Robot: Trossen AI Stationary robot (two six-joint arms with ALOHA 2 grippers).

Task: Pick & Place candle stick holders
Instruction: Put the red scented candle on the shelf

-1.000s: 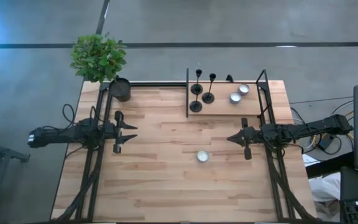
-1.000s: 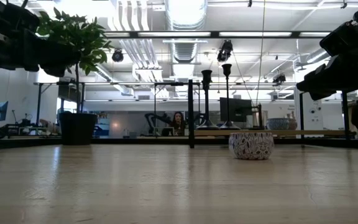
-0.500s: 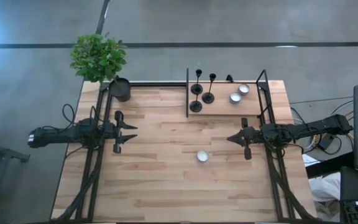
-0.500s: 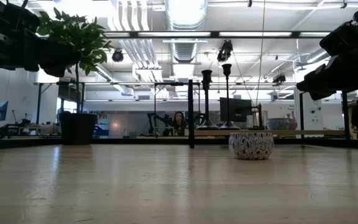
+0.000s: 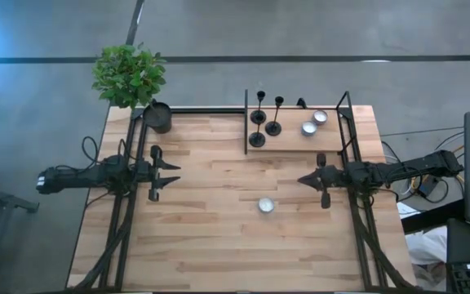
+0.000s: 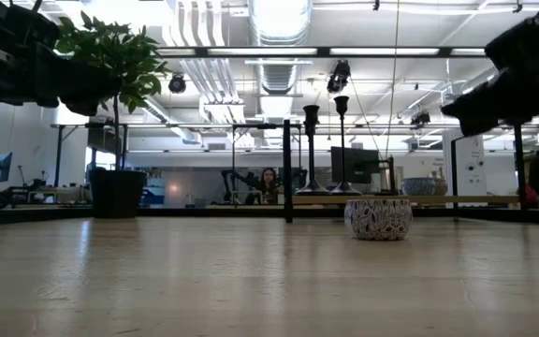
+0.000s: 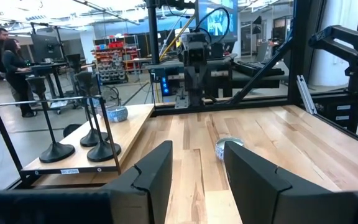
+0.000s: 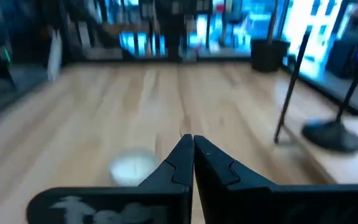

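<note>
The three candle stick holders (image 5: pixel 263 121) are seen standing upright on a raised wooden shelf (image 5: pixel 292 143) at the far side of the tabletop (image 5: pixel 210 237), inside a thin black frame (image 5: pixel 246 122) — none has been lifted yet. Two tealight cups (image 5: pixel 314 122) share the shelf beside them, and a third tealight (image 5: pixel 265 205) lies alone on the open boards. A potted plant (image 5: pixel 130 77) is set at the far left corner, well apart from the work.

The right hand (image 5: pixel 303 181) is held above the boards near the shelf's near edge, its fingers pressed together with nothing between them. The left hand (image 5: pixel 174 175) waits over the left side of the tabletop, fingers parted narrowly and empty.

The step in hand is judged to be the approach to a first holder, most likely by the right arm, which is nearer. The fingers must be opened before the stem is reached; a closed hand would only knock the holder over. The thin stem should be gripped squarely, low enough that the weighted base does not swing, and the nearest holder (image 5: pixel 257 139) is best taken first so that the two behind it are not brushed. The frame's upright posts should be cleared on the way in, and the holder raised straight up before being carried off.
</note>
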